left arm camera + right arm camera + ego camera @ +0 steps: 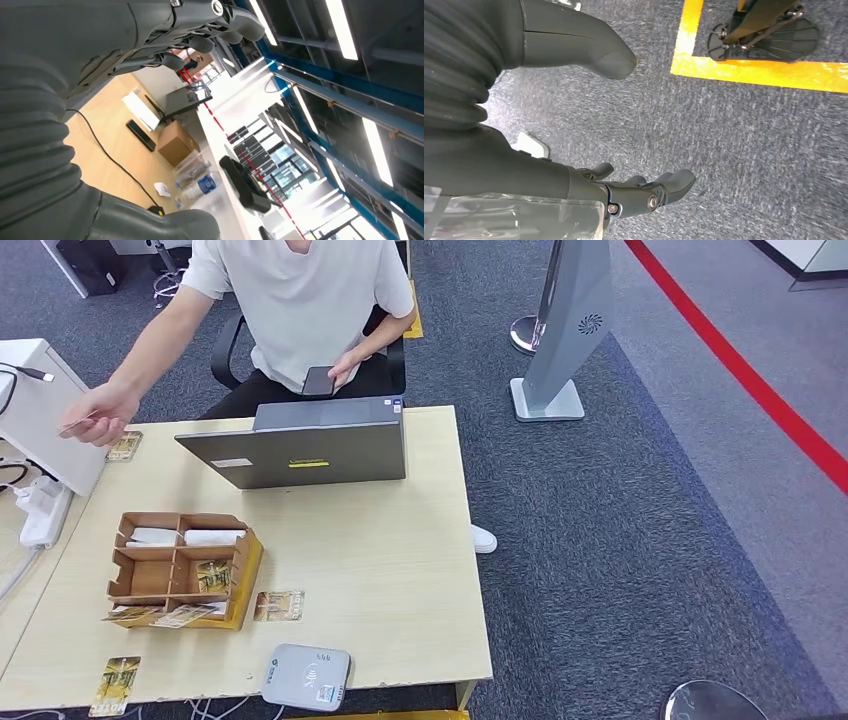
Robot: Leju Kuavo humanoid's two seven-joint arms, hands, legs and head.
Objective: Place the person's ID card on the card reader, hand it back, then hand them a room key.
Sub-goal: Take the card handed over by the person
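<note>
The task is at its very start, by the look of things — the ID card (pixel 76 424) is pinched in the person's hand (pixel 100 416), held out over the far left corner of the surface (pixel 400 580), and the robot has not taken it.

The left hand (pixel 210 22) shows in its wrist view turned up toward the ceiling lights, thumb apart from loosely curled fingers, nothing in it. The right hand (pixel 634 192) hangs over the carpeted floor (pixel 724 150), fingers spread and bare.

The card reader (pixel 306 676), a grey rounded pad, sits at the near edge of the surface. The wooden organiser (pixel 180 568), with what look like room key cards (pixel 213 575) in its compartments, stands to the reader's left and farther in. A laptop (pixel 305 448) stands between the person and the organiser.

The next move, as I judge it, calls for the left arm — it is the nearer one — to reach toward the offered card and pinch it by its free edge, clear of the person's fingers. Then it goes flat on the reader.
</note>
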